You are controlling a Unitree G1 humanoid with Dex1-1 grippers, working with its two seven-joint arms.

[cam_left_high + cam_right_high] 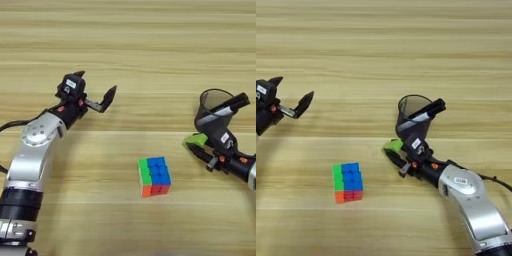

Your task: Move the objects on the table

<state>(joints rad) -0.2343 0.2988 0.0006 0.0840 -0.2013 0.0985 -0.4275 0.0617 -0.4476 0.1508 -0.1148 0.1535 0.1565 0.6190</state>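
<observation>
Left gripper (95, 87) sits at about 10 o'clock of the table (150, 40), fingers spread wide, holding nothing, well apart from every object. Right gripper (398, 150) is at about 3 o'clock, down at the green block (392, 145), which lies just beside the base of the pen cup (413, 120). One finger runs under or along the block, the other sits near the cup wall. Cannot tell whether it's pinching the block or only straddling it.

Puzzle cube (154, 176) sits alone near centre, toward 6 o'clock, untouched.

Marker (426, 112) leans out over the cup rim toward 2 o'clock.

Risks, my read: the upper finger is near the cup, so any lift or twist could nudge it over and spill the marker. Most of the block is hidden, so a shallow edge grip could slip. A sweep toward 9 o'clock could clip the cube.
</observation>
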